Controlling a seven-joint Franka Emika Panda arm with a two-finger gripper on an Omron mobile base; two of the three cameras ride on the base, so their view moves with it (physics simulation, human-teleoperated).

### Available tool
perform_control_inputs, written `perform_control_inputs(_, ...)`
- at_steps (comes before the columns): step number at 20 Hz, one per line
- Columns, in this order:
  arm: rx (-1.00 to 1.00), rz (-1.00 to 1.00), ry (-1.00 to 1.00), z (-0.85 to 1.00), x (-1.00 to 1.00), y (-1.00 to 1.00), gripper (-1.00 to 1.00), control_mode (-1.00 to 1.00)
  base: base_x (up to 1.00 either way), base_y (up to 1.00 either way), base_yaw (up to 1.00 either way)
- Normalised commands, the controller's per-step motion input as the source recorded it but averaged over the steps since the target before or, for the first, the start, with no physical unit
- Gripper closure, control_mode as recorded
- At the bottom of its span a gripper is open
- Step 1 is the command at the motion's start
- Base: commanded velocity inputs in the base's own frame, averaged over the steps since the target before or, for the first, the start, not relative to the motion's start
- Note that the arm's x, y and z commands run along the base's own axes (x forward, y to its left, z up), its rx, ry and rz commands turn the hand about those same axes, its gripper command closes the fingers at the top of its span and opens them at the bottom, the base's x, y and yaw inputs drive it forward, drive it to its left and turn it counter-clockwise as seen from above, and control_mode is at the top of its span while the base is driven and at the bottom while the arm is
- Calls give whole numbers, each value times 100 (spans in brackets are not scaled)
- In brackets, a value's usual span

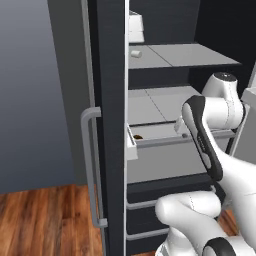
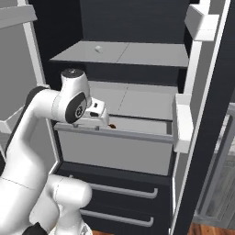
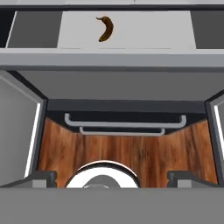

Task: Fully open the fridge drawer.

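Two dark finger tips (image 3: 39,176) of mine rise at the bottom of the hand view, standing wide apart with nothing between them. Beyond them that view looks down past the fridge drawer (image 3: 112,59) front to the two dark lower drawers (image 3: 124,124) and the wooden floor (image 3: 127,148), and over the front edge into the drawer, where a small brown curved thing (image 3: 105,28) lies on the pale bottom (banana-shaped, though I cannot tell for sure).

From the right base view my gripper (image 2: 97,117) sits at the left end of the drawer's bar handle (image 2: 114,133), just above it; whether it touches the bar I cannot tell. That view shows the drawer standing out a little from the fridge, under the flat grey shelves (image 2: 124,54), with the brown thing just behind my hand. A small white block (image 2: 98,48) sits on the upper shelf.

From the left base view my own arm hides most of the hand, but the fridge door (image 1: 107,125) with its long grey handle (image 1: 90,165) stands edge-on in front.
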Motion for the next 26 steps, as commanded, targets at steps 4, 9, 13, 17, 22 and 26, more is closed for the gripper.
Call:
perform_control_inputs(4, 0, 0, -4, -25, 67, -4, -100, -100, 0, 0, 0)
perform_control_inputs(9, 0, 0, 0, -32, 62, -1, -100, -100, 0, 0, 0)
perform_control_inputs(13, -1, 0, -13, -28, 35, 0, -100, -100, 0, 0, 0)
perform_control_inputs(17, -1, 0, -11, -37, 21, 0, -100, -100, 0, 0, 0)
perform_control_inputs(22, 0, 0, 0, -23, 28, 0, -100, -100, 0, 0, 0)
perform_control_inputs(26, 0, 0, 0, -6, 32, 0, -100, -100, 0, 0, 0)
